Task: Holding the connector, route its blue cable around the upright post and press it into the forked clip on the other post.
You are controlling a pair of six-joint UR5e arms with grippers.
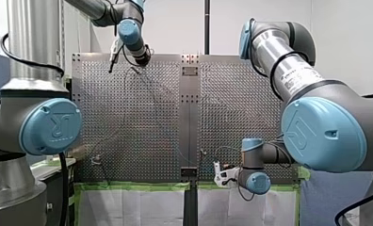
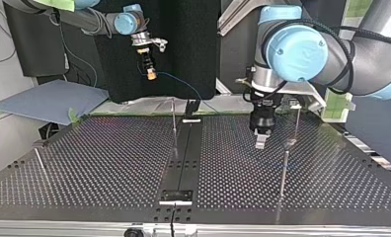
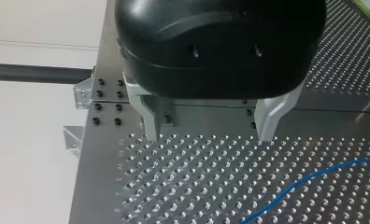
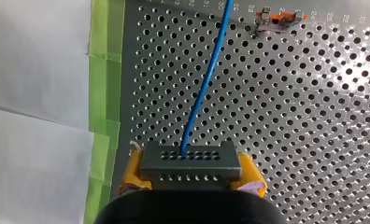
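A grey connector [image 4: 190, 162] sits between the yellow pads of my right gripper [image 4: 190, 173], which is shut on it. Its blue cable [image 4: 206, 74] runs ahead over the perforated board toward a small orange and metal fitting [image 4: 276, 21]. At the top view's left, my right gripper [image 2: 151, 74] hangs above the board's far edge, the blue cable [image 2: 179, 82] sagging from it to a black anchor [image 2: 192, 107]. My left gripper [image 3: 209, 133] stands open just over the board, its metal fingers [image 3: 150, 126] empty, with a stretch of blue cable [image 3: 314, 176] beside it. An upright post [image 2: 174, 126] rises mid-board.
More thin posts [image 2: 284, 173] stand at the top view's right, close to my left gripper [image 2: 259, 142], and one [image 2: 40, 163] leans at its left. A dark centre strip [image 2: 179, 163] splits the board. Green tape [image 4: 103, 93] lines the board's edge over white sheeting.
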